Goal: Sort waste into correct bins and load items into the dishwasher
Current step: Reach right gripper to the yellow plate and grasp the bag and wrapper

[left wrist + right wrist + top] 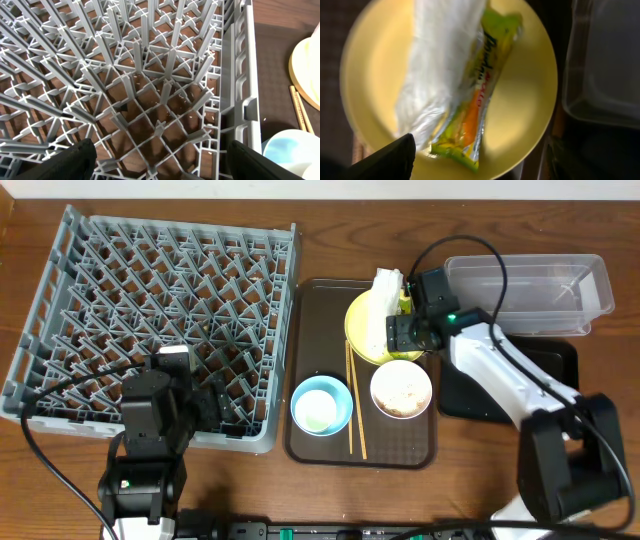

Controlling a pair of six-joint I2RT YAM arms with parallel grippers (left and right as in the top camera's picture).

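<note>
The right gripper [398, 333] hangs over the round yellow plate [357, 330] at the far end of the brown serving tray [320, 320], its jaws spread wide and clasping nothing. In its wrist view the crumpled white paper napkin [435, 65] and the green-and-orange wrapper [480, 95] lie touching on the plate, the napkin overlapping the wrapper's edge. The wrapper's near end falls between the two fingers, so both pieces of waste sit in the jaws' path at once. Just right of the plate stands the clear plastic tub [530, 280], and the black tray [560, 365] lies beside it, partly under the white arm. Nearer the robot on the serving tray rest the light blue bowl [305, 395] and the white bowl [375, 385], which holds beige crumbs [402, 391]. The wooden chopsticks [354, 395] lie between the two bowls, one end reaching up to the plate's rim. The left gripper [161, 150] hovers over the near right corner of the grey dish rack [150, 300], jaws released and wide, with only upright pegs beneath them; the rack's wall stands between it and the blue bowl
</note>
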